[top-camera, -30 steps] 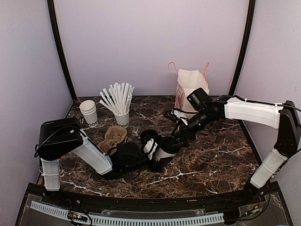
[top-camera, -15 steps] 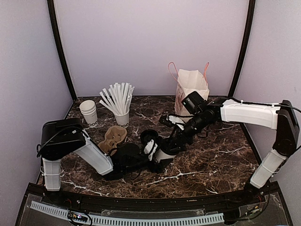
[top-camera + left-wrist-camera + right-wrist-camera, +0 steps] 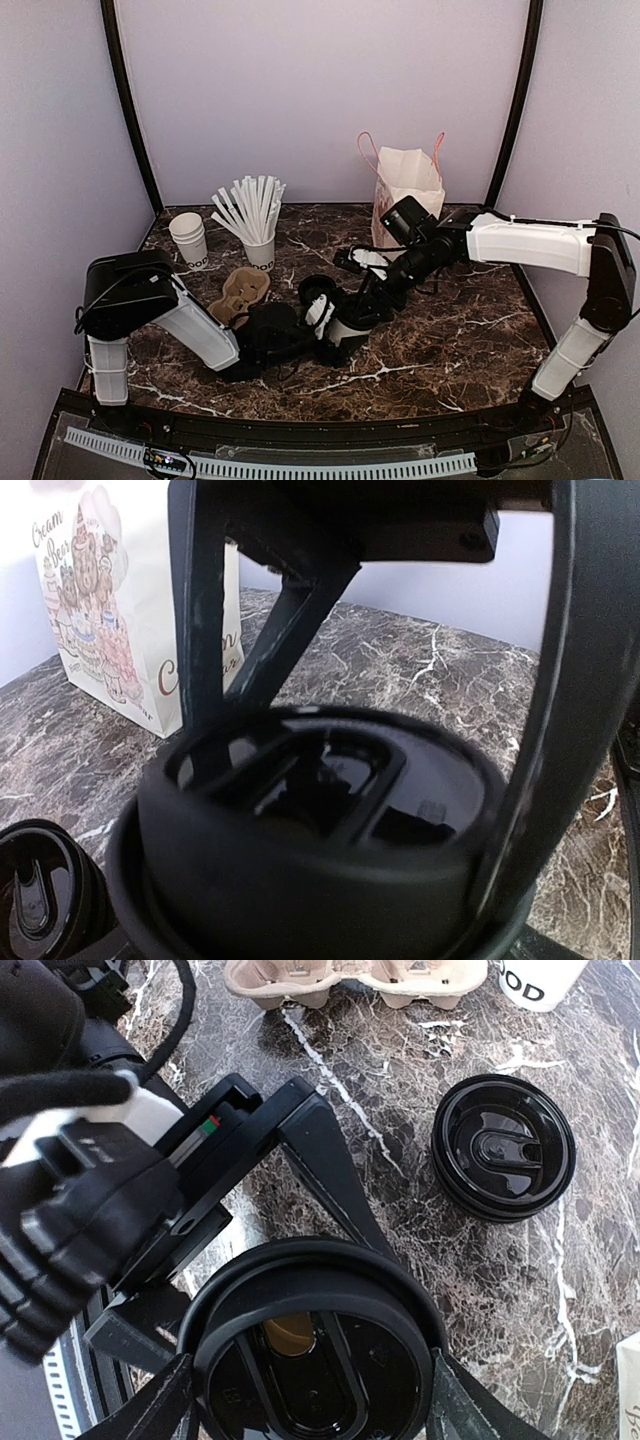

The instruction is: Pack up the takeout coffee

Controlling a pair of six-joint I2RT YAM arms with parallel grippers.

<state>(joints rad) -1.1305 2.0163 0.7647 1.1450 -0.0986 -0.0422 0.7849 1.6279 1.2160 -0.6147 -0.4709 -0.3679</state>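
Coffee cup (image 3: 347,328), white with a black lid, sits on the marble table (image 3: 460,340) at the middle of the frame, just beside a loose black lid (image 3: 317,290). From the left, the left gripper (image 3: 380,810) straddles it, jaws spread wide. From the right, the right gripper (image 3: 310,1410) flanks its lid. Whether either actually presses the cup, I cannot tell. A paper bag (image 3: 405,185) stands at upper right.

- The left arm (image 3: 195,330) and right arm (image 3: 520,240) crowd the takeout coffee (image 3: 347,328) from the left and from the back right.
- A spare lid (image 3: 318,288) and cup carrier (image 3: 240,292) block its back-left side.
- Bare table (image 3: 450,340) lies open to the front right, and the paper bag (image 3: 405,180) stands well behind.
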